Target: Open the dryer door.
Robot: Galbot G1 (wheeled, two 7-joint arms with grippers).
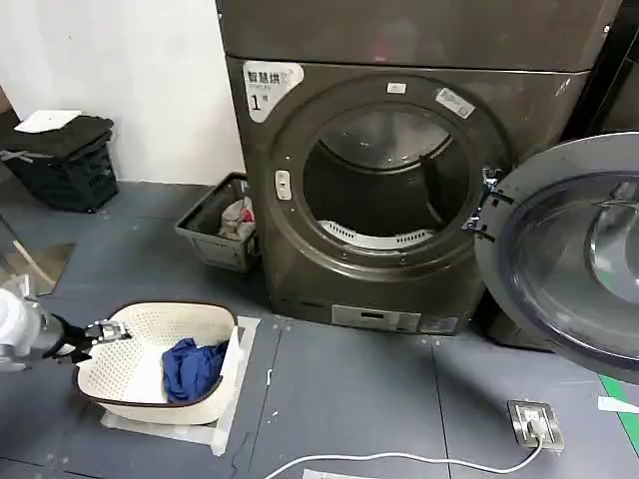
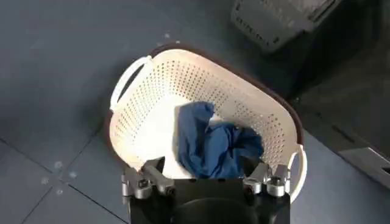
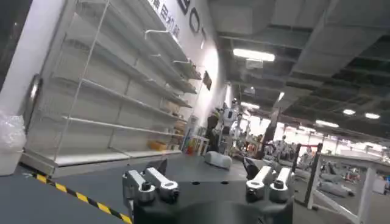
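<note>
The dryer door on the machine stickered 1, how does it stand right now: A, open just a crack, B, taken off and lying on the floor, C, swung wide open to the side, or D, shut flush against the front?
C: the dryer door hangs swung out on its hinge at the side of the opening, its grey inner side facing out and the drum fully exposed.

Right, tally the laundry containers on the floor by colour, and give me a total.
White perforated basket, holding a blue cloth, by the left gripper: 1
Black crate by the wall: 1
Dark grey bin beside the dryer: 1
Total: 3
</note>
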